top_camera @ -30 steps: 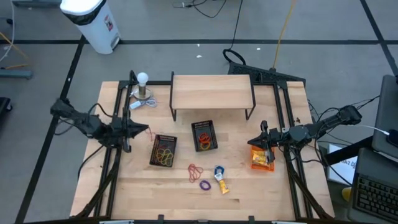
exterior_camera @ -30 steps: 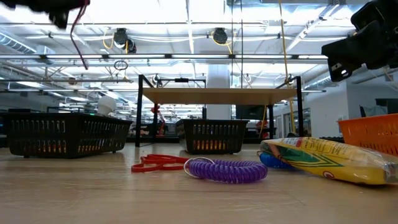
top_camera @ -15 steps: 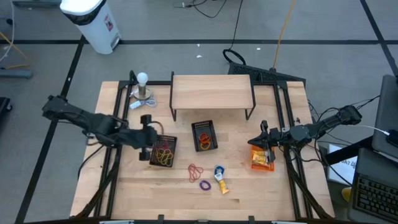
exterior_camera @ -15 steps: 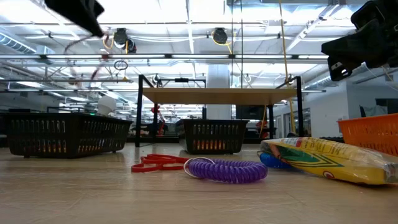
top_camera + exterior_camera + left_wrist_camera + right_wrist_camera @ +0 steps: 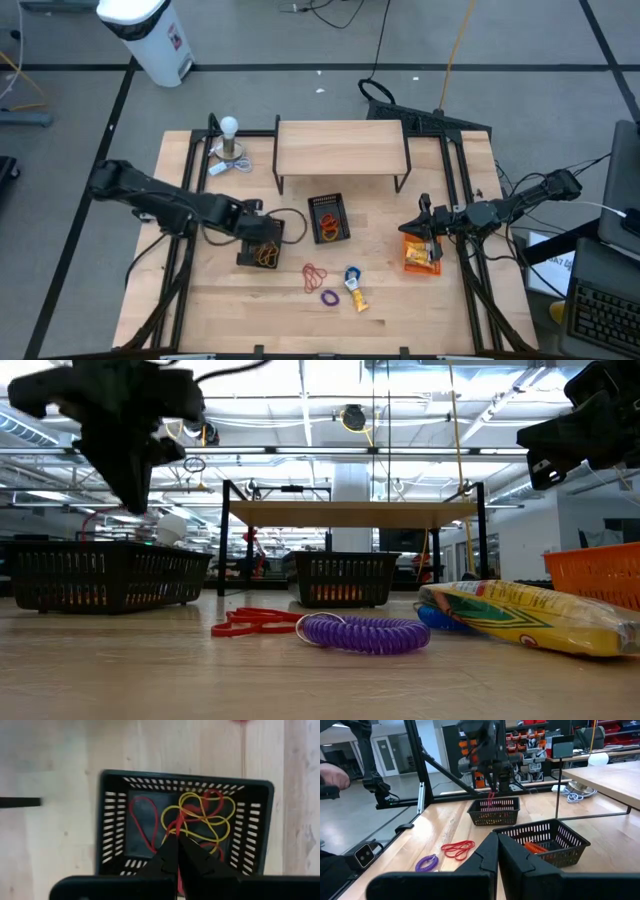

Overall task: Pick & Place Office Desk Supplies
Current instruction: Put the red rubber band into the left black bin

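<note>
My left gripper [image 5: 268,233] points steeply down over the left black basket [image 5: 261,244], shut on a red rubber band [image 5: 491,798]. Yellow and red bands [image 5: 205,815] lie in that basket. More supplies lie loose on the table: red bands [image 5: 315,273], a purple coil [image 5: 330,296] and a yellow packet [image 5: 357,297]. My right gripper [image 5: 422,224] waits shut and level above the orange basket [image 5: 421,257] at the right, with nothing in it. My left gripper pinches a red rubber band [image 5: 175,826] between its two fingertips, coming from above and pointing down. The band hangs below the fingers [image 5: 493,784], down to the black basket. I cannot tell how much of the band lies on the basket's floor.
A second black basket [image 5: 328,218] stands at the table's middle, in front of a low wooden shelf [image 5: 341,148]. A white ball on a metal stand [image 5: 230,140] is at the far left. Bare tabletop lies along the near edge.
My left gripper has swung from the table's left edge toward the right and come down over the left black basket. It has tipped from level to pointing steeply down and stayed shut. The red band has travelled with it, dangling below.
</note>
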`<state>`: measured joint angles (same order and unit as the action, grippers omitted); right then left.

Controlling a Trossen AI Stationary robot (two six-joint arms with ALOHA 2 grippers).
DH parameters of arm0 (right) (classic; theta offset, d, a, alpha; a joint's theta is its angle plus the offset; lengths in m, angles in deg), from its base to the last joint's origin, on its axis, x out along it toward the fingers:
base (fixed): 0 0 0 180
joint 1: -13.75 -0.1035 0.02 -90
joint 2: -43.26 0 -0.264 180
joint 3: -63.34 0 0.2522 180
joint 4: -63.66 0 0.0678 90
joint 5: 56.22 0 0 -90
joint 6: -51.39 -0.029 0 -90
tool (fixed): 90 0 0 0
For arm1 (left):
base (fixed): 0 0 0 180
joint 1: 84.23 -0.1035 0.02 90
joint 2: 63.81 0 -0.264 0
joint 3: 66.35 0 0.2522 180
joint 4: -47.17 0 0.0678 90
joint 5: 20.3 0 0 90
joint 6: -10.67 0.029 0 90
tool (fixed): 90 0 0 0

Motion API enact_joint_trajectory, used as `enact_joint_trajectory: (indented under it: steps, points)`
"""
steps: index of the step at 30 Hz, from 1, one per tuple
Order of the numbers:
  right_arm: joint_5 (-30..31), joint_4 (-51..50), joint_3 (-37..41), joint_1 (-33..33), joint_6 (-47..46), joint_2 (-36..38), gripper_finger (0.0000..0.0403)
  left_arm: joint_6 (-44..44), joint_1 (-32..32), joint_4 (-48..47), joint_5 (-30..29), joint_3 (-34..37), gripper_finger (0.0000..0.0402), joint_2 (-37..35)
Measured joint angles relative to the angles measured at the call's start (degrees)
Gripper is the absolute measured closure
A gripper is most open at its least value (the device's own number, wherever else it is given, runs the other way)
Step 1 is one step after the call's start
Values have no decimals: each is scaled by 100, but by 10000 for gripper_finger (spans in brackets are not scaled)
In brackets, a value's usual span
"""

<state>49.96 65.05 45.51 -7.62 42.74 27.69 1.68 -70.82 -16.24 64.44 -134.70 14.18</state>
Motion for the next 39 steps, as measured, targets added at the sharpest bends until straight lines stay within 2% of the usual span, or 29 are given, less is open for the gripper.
enact_joint_trajectory:
  steps: [5,11,15,20,28,33,39]
  points:
    - [0,0,0,0,25,0,403,65,-33,7,122,2,402,407]
    - [0,1,1,0,29,1,403,74,-33,-13,146,4,401,544]
    - [0,7,1,0,29,2,403,18,-64,-2,470,4,380,491]
    - [0,4,1,0,29,2,403,-190,-138,20,831,-2,325,348]
    - [0,2,1,0,13,1,403,42,-288,-81,737,-232,216,-134]
    - [0,1,1,0,15,2,403,-203,-402,-10,973,-260,161,-437]
    - [0,0,-1,0,70,1,403,-313,-383,26,1019,267,106,-175]
